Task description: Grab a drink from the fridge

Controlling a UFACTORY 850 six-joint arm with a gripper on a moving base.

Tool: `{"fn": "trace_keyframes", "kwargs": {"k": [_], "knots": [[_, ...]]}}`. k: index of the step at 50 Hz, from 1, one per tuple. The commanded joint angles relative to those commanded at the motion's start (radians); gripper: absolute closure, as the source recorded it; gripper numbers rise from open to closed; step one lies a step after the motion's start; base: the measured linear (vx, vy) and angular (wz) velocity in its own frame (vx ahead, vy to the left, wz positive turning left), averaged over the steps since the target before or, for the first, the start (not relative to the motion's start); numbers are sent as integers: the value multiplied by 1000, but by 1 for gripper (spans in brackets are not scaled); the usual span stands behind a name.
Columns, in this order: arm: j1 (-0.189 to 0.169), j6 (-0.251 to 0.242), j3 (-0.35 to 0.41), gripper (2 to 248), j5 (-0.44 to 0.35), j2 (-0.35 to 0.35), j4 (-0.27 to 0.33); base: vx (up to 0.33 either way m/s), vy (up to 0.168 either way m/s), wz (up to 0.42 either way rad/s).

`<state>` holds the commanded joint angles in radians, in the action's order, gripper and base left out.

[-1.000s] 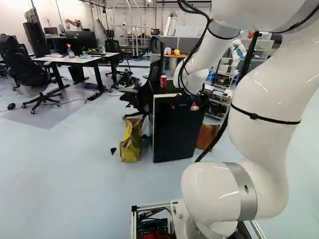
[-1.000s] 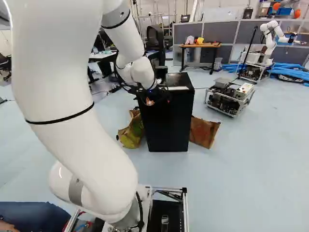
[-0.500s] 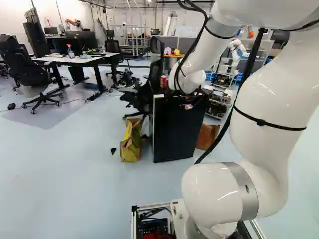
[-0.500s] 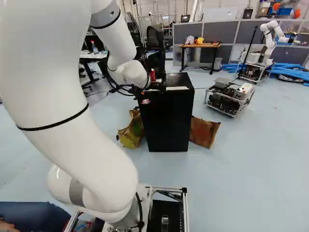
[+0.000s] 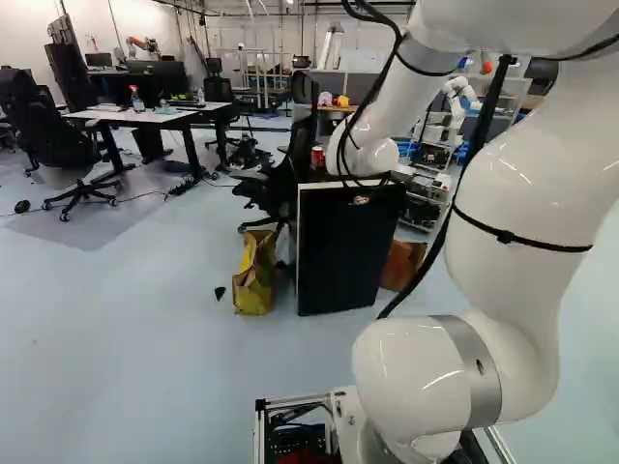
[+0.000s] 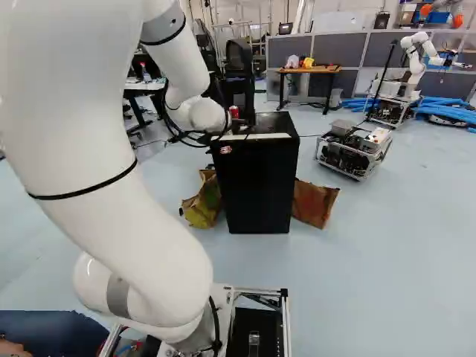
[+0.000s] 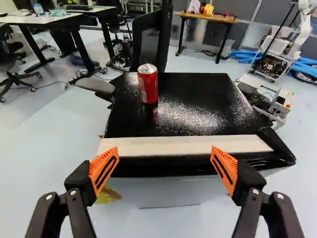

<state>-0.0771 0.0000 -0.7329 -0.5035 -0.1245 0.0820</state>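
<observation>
At the fridge's near top edge, the gripper (image 6: 239, 131) is mostly hidden by the wrist in the right base view. In the wrist view the gripper (image 7: 164, 161) is open, its orange pads wide apart on either side of the pale strip along that edge, with nothing gripped. The black fridge (image 6: 259, 186) stands on the floor; no opening shows at its front. A red drink can (image 7: 148, 84) is upright on the fridge's top, ahead of the fingers and apart from them. The same can (image 5: 317, 156) shows left of the wrist in the left base view.
Paper bags (image 5: 253, 275) (image 6: 314, 203) stand on both sides of the fridge. A black office chair (image 5: 282, 184) is close behind it. Beyond are a wheeled metal frame (image 6: 355, 149), a wooden table (image 6: 309, 71), white desks (image 5: 135, 116) and another robot (image 6: 418, 56).
The wrist and gripper have shifted left in the left base view, and the upper arm has swung left in the right base view. The base, fridge and can have not moved.
</observation>
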Motion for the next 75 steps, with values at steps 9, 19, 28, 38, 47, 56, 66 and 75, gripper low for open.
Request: {"fn": "trace_keyframes", "kwargs": {"k": [9, 19, 28, 38, 47, 56, 66, 75], "knots": [[1, 0, -15, 3, -70, -33, 0, 0, 0, 0], [2, 0, -38, 3, -145, -75, 0, 0, 0, 0], [4, 0, -60, 3, -193, -114, 0, 0, 0, 0], [9, 0, -86, 3, -229, -157, 0, 0, 0, 0], [13, 0, -113, 3, -262, -197, 0, 0, 0, 0], [19, 0, -140, 3, -304, -239, 0, 0, 0, 0], [25, 0, -172, 3, -355, -284, 0, 0, 0, 0], [31, 0, -202, 3, -400, -325, 0, 0, 0, 0]]}}
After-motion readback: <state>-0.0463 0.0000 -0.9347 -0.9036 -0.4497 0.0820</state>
